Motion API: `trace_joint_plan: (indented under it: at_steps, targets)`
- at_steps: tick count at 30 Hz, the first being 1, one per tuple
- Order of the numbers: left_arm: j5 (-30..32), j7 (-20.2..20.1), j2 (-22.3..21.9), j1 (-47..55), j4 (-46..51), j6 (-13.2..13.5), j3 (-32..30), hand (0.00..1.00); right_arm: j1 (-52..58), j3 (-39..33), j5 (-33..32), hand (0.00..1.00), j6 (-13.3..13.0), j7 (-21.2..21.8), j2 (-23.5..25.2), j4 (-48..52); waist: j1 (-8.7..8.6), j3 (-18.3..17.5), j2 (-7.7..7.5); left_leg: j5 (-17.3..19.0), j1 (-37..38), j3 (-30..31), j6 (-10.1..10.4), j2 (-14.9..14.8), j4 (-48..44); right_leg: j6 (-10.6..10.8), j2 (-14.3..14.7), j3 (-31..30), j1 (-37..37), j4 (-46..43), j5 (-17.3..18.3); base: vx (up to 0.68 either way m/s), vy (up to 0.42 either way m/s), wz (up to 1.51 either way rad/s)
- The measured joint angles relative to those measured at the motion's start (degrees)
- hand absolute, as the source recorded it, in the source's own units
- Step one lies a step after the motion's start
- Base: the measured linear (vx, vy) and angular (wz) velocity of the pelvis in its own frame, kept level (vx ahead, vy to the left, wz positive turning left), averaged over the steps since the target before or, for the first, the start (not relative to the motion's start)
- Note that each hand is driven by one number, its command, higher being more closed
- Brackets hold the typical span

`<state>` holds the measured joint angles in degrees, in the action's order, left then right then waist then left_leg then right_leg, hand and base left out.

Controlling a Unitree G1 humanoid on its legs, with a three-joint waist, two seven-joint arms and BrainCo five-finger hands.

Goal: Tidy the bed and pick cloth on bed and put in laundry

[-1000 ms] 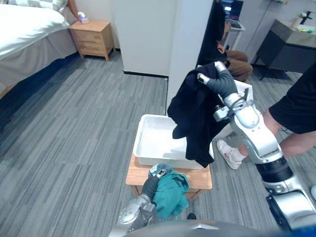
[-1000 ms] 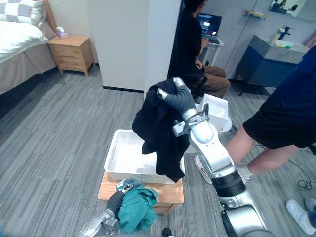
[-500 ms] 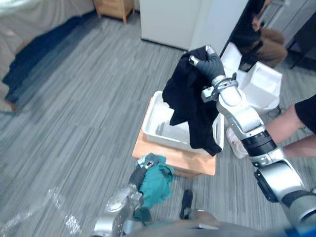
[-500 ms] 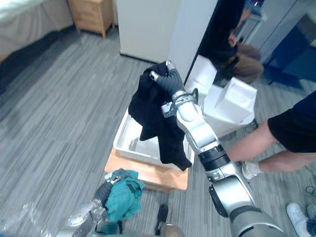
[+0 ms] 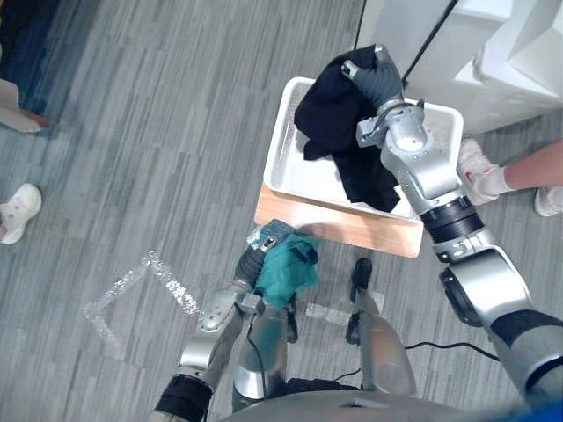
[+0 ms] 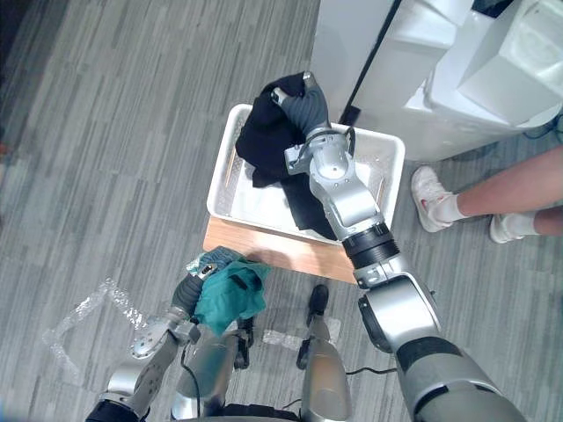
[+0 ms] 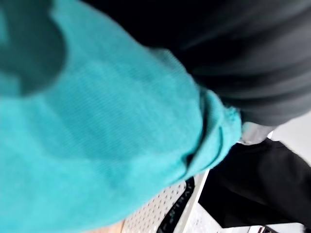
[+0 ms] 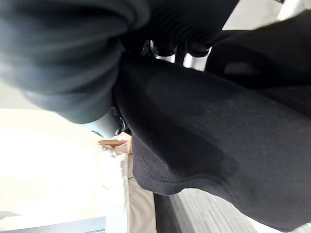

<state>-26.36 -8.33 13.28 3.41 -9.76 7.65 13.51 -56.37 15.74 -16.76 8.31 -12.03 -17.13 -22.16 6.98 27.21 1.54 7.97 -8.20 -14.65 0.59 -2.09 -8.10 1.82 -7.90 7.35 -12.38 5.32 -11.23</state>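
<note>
The right hand (image 5: 376, 81) is clenching a black cloth (image 5: 330, 119) above the white basket (image 5: 280, 167), fingers curled into the fabric. The cloth is hanging down into the basket, spreading from its far edge toward its near right corner. The basket is sitting on a small wooden table (image 5: 352, 231). The left hand (image 5: 262, 239) is hovering just off the table's near left corner with a teal cloth (image 5: 286, 268) bunched in its grip. A person's leg (image 5: 528, 170) is standing beside the basket's right edge.
</note>
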Motion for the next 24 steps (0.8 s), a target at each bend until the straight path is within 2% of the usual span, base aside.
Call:
trace_joint_plan:
  at_steps: [3,6,14,15,17,19,24]
  targets:
    - [-0.1,0.1,-0.2,-1.4,-0.1,0.6,1.4,1.0,-0.1,0.0,0.1,1.0,-0.2,0.3,-1.5,-0.6,-0.33,0.8,1.52,-0.4,-1.6,0.3,-0.3,1.0,0.0,0.7,-1.0,0.2,-1.3,0.0,-0.5,0.04,0.045,0.13]
    - [-0.1,0.1,-0.4,-1.6,-0.1,1.0,2.3,1.0,-0.1,0.3,0.3,1.0,-1.5,0.6,-1.6,-1.9,-1.0,1.3,2.76,-0.5,-1.6,0.0,-0.4,1.3,-0.1,1.4,-1.8,0.2,-1.3,0.0,-1.0,0.05,0.035,0.0]
    - [-1.7,0.1,-0.5,-2.5,-0.6,2.7,2.3,1.0,2.9,0.5,3.0,1.0,-5.1,0.6,-0.7,-2.4,-1.96,0.9,3.33,-0.5,-0.9,-0.7,-0.4,2.0,-1.1,1.0,-2.6,-0.3,-1.0,-0.2,-1.9,0.06,0.028,-0.08]
    - [-1.7,0.1,-0.5,-2.5,-0.6,2.7,2.3,1.0,3.3,0.6,3.1,0.0,-5.1,0.6,-0.6,-2.4,-2.06,0.9,3.39,-0.5,-0.8,-0.7,-0.4,2.0,-1.2,1.0,-2.6,-0.3,-1.0,-0.2,-1.9,0.06,0.0,-0.06]
    - [-1.7,0.1,-0.5,-2.5,-0.6,2.8,2.3,1.0,4.3,0.8,3.8,0.0,-5.1,0.6,0.6,-2.4,-2.95,0.8,3.63,-0.5,-0.8,-0.8,-0.4,2.0,-1.5,1.0,-2.6,-0.4,-0.8,-0.3,-1.9,0.07,-0.007,-0.03]
    - [-1.7,0.1,-0.7,-2.6,-0.6,2.8,2.4,1.0,5.4,1.4,5.1,0.0,-5.5,0.6,0.7,-2.4,-3.01,0.6,3.92,-0.5,-0.6,-1.4,-0.4,2.0,-2.4,1.0,-2.7,-0.9,-0.6,-0.4,-1.9,0.07,-0.014,-0.12]
    - [-1.7,0.1,-1.5,-2.6,-1.4,3.4,2.4,1.0,9.3,2.2,6.8,0.0,-7.2,0.1,0.8,-2.2,-3.58,-0.9,5.81,-0.5,0.5,-2.4,-0.3,2.1,-4.9,1.0,-3.0,-1.8,1.2,-0.4,-1.9,0.06,-0.019,-0.12]
